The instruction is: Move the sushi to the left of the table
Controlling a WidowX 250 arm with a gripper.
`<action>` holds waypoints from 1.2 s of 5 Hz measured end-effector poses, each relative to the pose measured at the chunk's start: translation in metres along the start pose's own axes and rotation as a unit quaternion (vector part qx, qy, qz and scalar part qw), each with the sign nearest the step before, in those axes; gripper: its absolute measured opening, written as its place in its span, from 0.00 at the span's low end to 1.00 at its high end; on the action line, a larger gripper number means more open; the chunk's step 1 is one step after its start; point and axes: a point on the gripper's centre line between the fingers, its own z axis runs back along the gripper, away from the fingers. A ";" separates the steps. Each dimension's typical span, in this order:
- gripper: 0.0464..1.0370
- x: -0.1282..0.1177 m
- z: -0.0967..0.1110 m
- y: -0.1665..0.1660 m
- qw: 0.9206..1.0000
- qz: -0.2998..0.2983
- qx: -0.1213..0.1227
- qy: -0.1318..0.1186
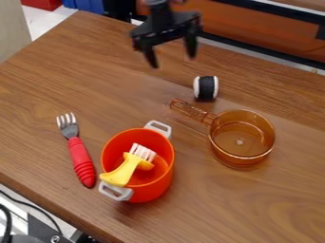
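Observation:
My gripper (172, 58) hangs above the far part of the wooden table, open, with nothing between its two fingers. The sushi (205, 88), a small black roll with white ends, lies on its side on the table (57, 71), right of the gripper and lower in the view. It sits just beyond the handle of the amber pan, apart from the gripper.
An amber see-through pan (242, 137) stands at the right. An orange-red pot (157, 185) with grey handles holds a yellow brush (122, 172) near the front. Left of the pot lies a fork (79, 156) with a red handle.

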 end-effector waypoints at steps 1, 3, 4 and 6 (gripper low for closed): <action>0.96 -0.010 -0.012 -0.022 1.000 -0.003 0.017 0.023; 0.96 -0.019 -0.030 -0.033 0.999 -0.015 0.036 0.027; 0.96 -0.020 -0.033 -0.026 0.998 -0.018 0.052 0.032; 0.96 -0.019 -0.050 -0.020 0.996 -0.016 0.083 0.034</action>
